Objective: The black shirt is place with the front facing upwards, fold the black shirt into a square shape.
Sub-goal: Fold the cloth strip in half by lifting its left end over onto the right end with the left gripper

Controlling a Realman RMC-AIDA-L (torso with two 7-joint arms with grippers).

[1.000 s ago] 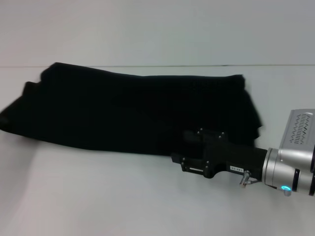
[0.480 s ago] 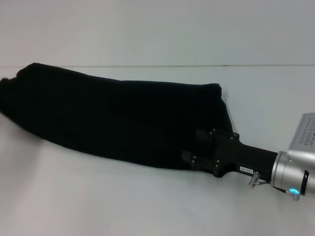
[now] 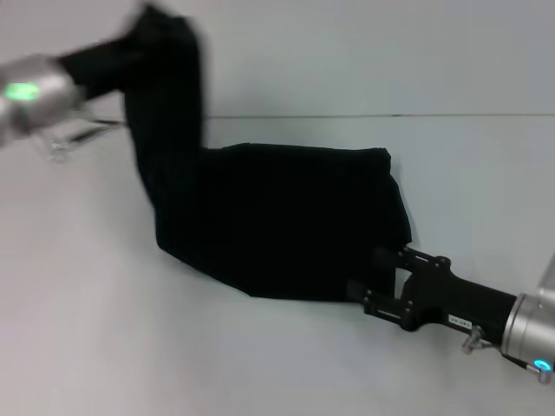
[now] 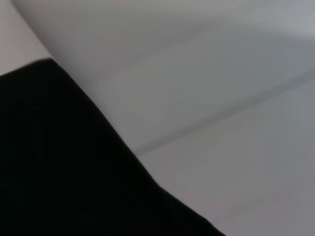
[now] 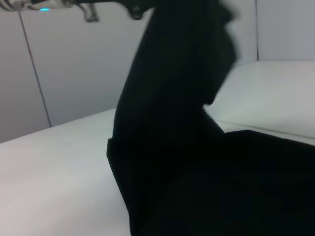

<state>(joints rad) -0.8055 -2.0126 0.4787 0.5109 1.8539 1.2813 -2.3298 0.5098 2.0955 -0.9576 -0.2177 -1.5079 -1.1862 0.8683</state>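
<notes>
Left gripper [image 3: 143, 39] is raised at the far left of the head view, above the table [image 3: 104, 347], clenched on the left end of the black shirt [image 3: 286, 225]. Its fingertips are lost against the dark cloth; the silver wrist behind it shows a green light. From the grasp the cloth hangs down in a narrow, near-vertical column, lifted clear of the table.

The column runs down into the main body of the black shirt, which lies flat on the white table as a folded band, roughly mid-scene. No lettering shows; only plain black surface. Right end of the band has a squared far corner, and the near edge slants toward the right.

Right gripper [image 3: 368, 279] sits low at the near right corner of the shirt, arm reaching in from the right edge. Its fingers [image 3: 386, 257] touch the cloth edge; they are parted, not pinching the cloth.

The left wrist view shows black cloth [image 4: 64, 167] filling one corner, pale table behind. The right wrist view shows the raised column [image 5: 177, 73] standing over the flat part, with the left arm's wrist at the top.
</notes>
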